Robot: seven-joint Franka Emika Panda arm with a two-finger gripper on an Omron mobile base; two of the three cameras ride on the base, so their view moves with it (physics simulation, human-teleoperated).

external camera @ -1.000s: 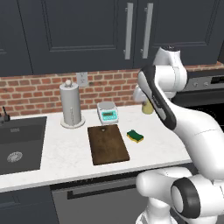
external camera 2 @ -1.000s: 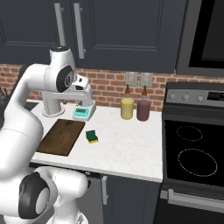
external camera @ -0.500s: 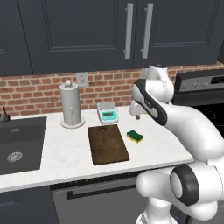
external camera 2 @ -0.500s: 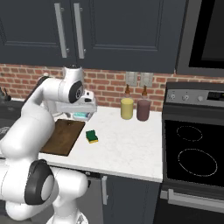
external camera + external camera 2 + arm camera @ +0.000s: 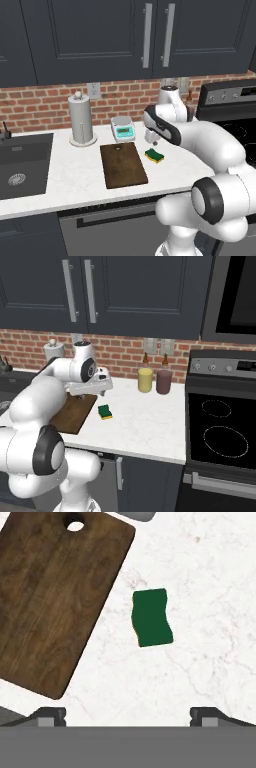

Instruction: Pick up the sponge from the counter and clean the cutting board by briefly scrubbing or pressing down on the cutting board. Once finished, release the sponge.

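Sponge [image 5: 151,617], a small yellow block lying green side up on the white speckled counter [image 5: 210,587] beside the dark brown wooden cutting board [image 5: 55,602], is waiting ungrasped; the two-finger gripper [image 5: 127,714], fingers apart, is hovering above and needs to descend.

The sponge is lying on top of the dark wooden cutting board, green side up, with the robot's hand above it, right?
Not quite. The sponge lies green side up on the white counter, beside the cutting board and apart from it, as the hand view shows. The gripper is above it, fingers spread.
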